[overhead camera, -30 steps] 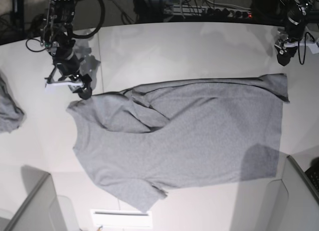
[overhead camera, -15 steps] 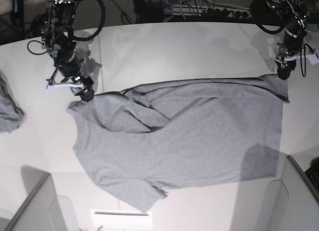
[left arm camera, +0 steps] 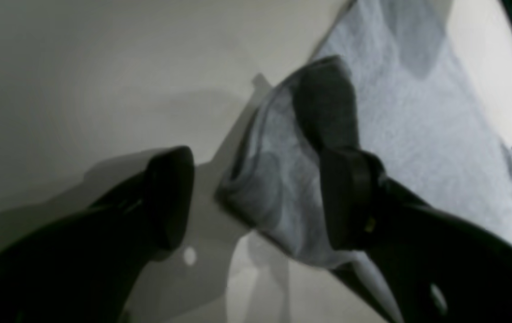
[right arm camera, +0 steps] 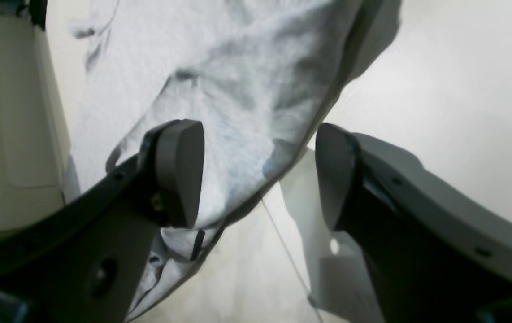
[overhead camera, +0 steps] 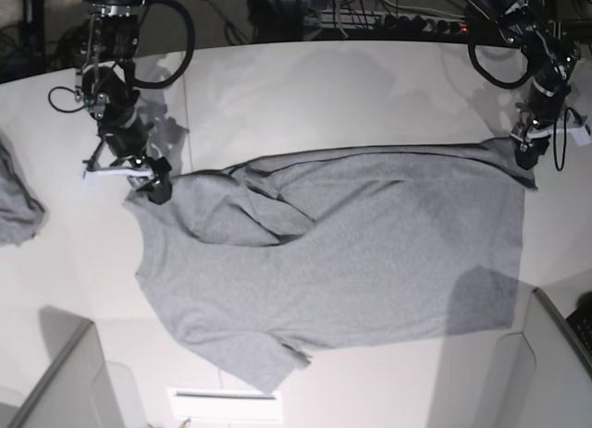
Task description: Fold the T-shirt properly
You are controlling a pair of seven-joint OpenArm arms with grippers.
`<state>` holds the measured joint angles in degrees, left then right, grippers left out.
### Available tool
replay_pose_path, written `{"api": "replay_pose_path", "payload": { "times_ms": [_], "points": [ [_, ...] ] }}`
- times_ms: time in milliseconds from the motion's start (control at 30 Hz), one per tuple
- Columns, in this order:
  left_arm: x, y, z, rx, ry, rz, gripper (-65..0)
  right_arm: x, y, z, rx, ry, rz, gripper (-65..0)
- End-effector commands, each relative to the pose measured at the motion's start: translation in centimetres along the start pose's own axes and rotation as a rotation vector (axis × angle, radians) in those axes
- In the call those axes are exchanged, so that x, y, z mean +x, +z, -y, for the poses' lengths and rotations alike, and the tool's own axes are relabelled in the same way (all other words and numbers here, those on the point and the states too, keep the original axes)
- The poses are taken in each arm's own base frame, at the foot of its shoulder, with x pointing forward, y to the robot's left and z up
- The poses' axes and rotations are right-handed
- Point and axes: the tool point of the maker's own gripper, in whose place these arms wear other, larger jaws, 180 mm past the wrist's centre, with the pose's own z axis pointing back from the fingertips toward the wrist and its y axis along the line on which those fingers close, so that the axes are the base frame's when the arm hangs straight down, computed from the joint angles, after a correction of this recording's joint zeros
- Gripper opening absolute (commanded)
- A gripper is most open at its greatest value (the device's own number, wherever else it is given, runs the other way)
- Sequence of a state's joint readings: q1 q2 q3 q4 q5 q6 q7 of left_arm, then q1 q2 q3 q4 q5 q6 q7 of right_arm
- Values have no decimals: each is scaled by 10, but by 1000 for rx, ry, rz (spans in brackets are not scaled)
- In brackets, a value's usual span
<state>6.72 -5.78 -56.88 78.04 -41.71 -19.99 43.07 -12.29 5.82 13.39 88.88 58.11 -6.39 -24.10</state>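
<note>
base view: both grippers open astride t-shirt (overhead camera: 342, 252) corners.

Bright overhead light whitens the table (overhead camera: 370, 86), casting soft shadows (darkest at its near edge); the left wrist view is blurred and dimmer.

black arms (overhead camera: 111, 67), rounded fingers (right arm camera: 180, 172)

bare table (overhead camera: 370, 95) behind the T-shirt (overhead camera: 351, 252), grey cloth (overhead camera: 17, 206) at one edge
</note>
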Motion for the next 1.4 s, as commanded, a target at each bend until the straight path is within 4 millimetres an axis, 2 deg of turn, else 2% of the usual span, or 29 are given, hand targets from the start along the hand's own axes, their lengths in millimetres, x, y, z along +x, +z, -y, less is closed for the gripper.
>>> {"api": "replay_pose_path", "payload": {
  "times_ms": [0, 200, 267, 367, 433, 467, 533, 567, 633, 667, 700, 800, 867, 967, 1067, 1200, 1267, 1367],
  "points": [
    [10, 1, 3, -9, -20, 24, -225, 13, -2, -8, 27, 11, 30, -276],
    [12, 1, 3, -5, -30, 23, -240, 5, -16, 11, -22, -20, -2, -276],
    [12, 1, 2, -4, -29, 22, -323, 6, -18, 12, -26, -23, -3, -276],
    [6, -6, -2, 0, -13, -2, -523, 9, -21, 8, -19, -24, 2, -278],
    [1, -14, -1, -6, -23, -38, -634, 9, -23, 9, -22, -28, 0, -279],
    [-3, -17, 0, -10, -29, -58, -650, 10, -24, 9, -21, -27, 1, -281],
    [-6, -21, 3, -17, -45, -78, -650, 10, -27, 10, -26, -32, -3, -302],
    [-5, -22, 5, -20, -57, -82, -650, 10, -27, 13, -34, -35, -4, -342],
    [-4, -22, 9, -28, -79, -89, -650, 13, -29, 12, -31, -38, 3, -498],
    [3, -21, 12, -33, -110, -87, -650, 17, -28, 12, -30, -30, 7, -615],
    [8, -19, 16, -37, -136, -100, -650, 23, -27, 11, -22, -15, 15, -650],
    [15, -11, 22, -38, -197, -159, -650, 37, -23, -2, 10, 13, 46, -650],
    [29, -4, 25, -21, -234, -171, -650, 45, -17, -15, 33, 26, 67, -650],
    [53, 3, 34, 11, -244, -153, -650, 51, -9, -24, -14, -22, 52, -650],
    [79, 4, 59, -8, -247, -128, -650, 62, -8, -46, -18, -57, 21, -650],
    [105, 5, 75, -23, -266, -111, -650, 75, -10, -64, -14, -104, 5, -650],
    [114, 7, 75, -18, -271, -97, -650, 87, -7, -61, -22, -140, 19, -650],
    [130, 14, 61, 8, -229, -56, -650, 102, -1, -57, -17, -188, 25, -650]
  ]
}}
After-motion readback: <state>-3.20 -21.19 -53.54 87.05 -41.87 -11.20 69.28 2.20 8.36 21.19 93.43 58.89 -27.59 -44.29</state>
